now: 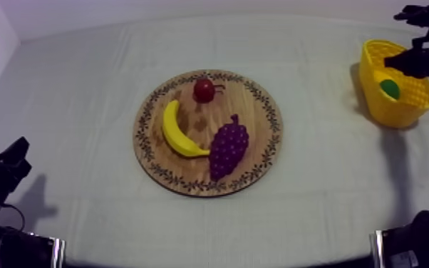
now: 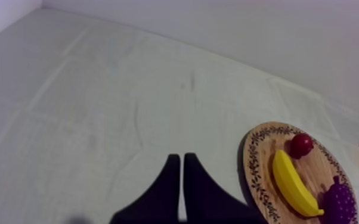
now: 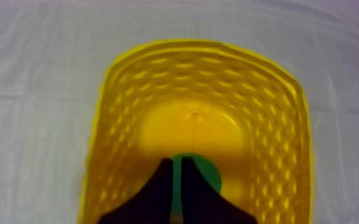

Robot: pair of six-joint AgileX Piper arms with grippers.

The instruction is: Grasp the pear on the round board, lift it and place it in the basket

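- Black fingers (image 3: 158, 193) of the right gripper (image 3: 177, 161) lay together as a narrow wedge with nothing between them, hanging over the open mouth of the yellow basket (image 3: 122, 137)
- On the floor of the basket, just under those fingertips and free of them, lay the pear (image 3: 208, 173); by my reading the placing was done and only the arm's retreat was left
- Past the fingers the pear showed as a rounded green patch, so I could not tell its long axis or which way its stalk end pointed; at a guess it lay end-on to the lens, or its neck was hidden behind the fingers
- Main risk, as I judged it: a retreat made sideways rather than straight up could catch the basket's wall, and so light a basket might slide or tip and spill the pear
- Lesser risk: any downward drift would press the closed tips onto the pear and roll it against the wall
- Well apart from the basket, toward the left arm's side, sat the wooden board (image 1: 197, 127) with a banana (image 1: 177, 132), a bunch of grapes (image 1: 229, 146) and a small red fruit (image 1: 204, 90)
- Farther from the basket than the board, the left gripper (image 2: 180, 156) hung over bare cloth (image 2: 98, 107), its fingers together and holding nothing
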